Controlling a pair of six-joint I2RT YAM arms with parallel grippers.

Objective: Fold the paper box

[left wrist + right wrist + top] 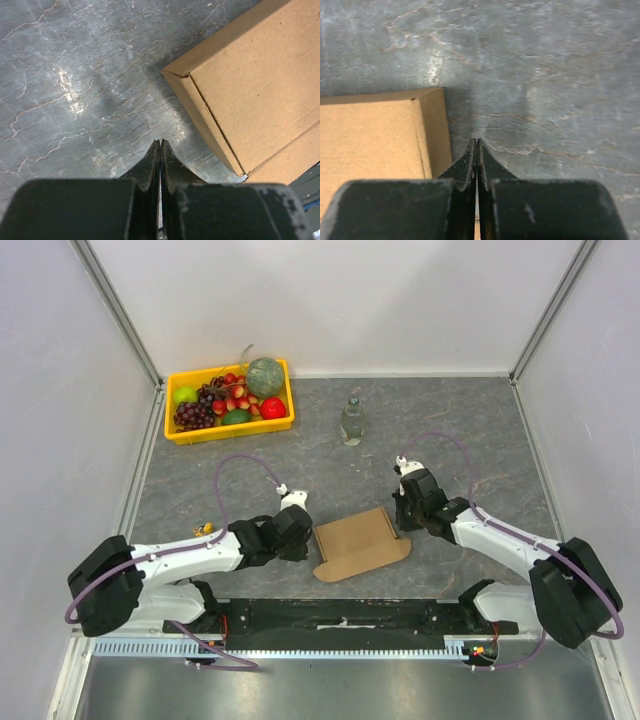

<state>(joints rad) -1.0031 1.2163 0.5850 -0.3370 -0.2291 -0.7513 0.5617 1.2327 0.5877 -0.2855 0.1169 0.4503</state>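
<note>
The paper box is a slim brown cardboard box lying flat on the table between my two arms, with a round-ended flap sticking out along its near side. My left gripper is shut and empty, just left of the box's left edge. In the left wrist view the box lies to the right of my gripper, not touching. My right gripper is shut and empty at the box's far right corner. In the right wrist view the box lies left of my gripper.
A yellow tray with grapes, apples and other fruit stands at the back left. A small clear bottle stands upright at the back centre. Grey walls enclose the table on three sides. The black arm mount runs along the near edge.
</note>
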